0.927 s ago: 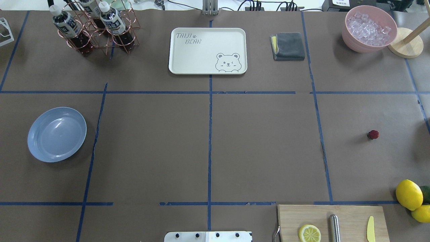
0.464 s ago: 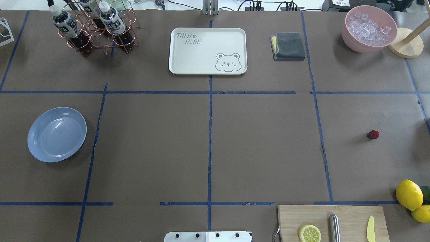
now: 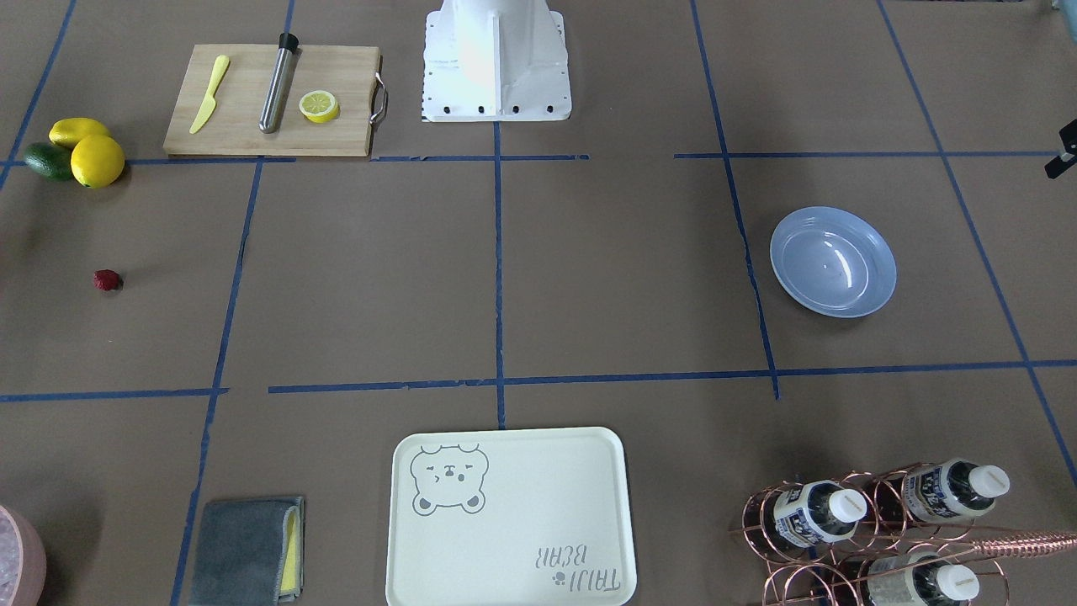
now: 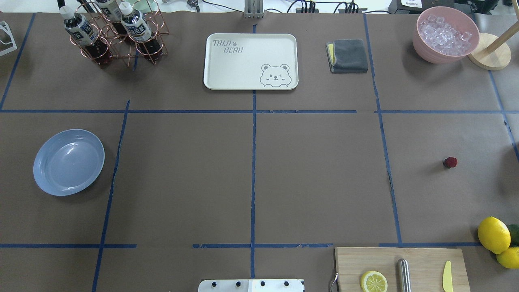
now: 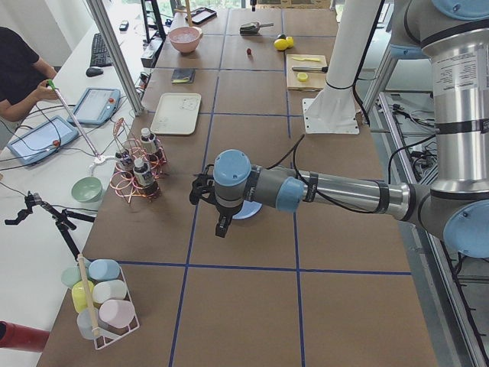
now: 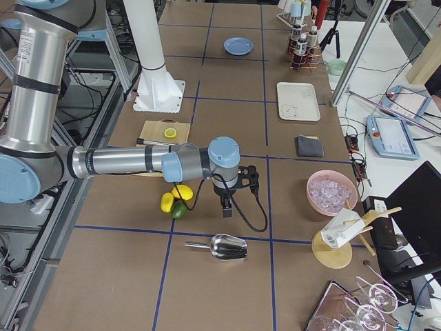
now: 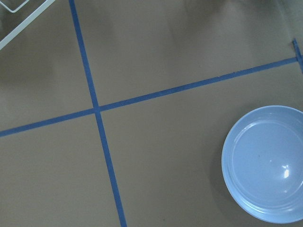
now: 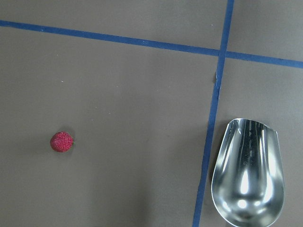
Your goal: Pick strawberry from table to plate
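Note:
The strawberry (image 4: 450,162) is a small dark-red berry lying alone on the brown table (image 4: 316,174) at the right; it also shows in the front view (image 3: 107,280) and at the left of the right wrist view (image 8: 62,142). The pale blue plate (image 4: 69,162) sits empty far off at the table's left (image 3: 833,262) and fills the lower right of the left wrist view (image 7: 267,163). My left gripper (image 5: 221,225) hangs above the table beside the plate. My right gripper (image 6: 226,209) hangs above the strawberry's area. Both are open.
A metal scoop (image 8: 248,172) lies right of the strawberry. Two lemons with an avocado (image 4: 494,234) and a cutting board (image 4: 401,267) sit near the robot's right. At the back stand a bear tray (image 4: 250,61), grey cloth (image 4: 348,55), bottle rack (image 4: 113,32) and pink ice bowl (image 4: 446,34).

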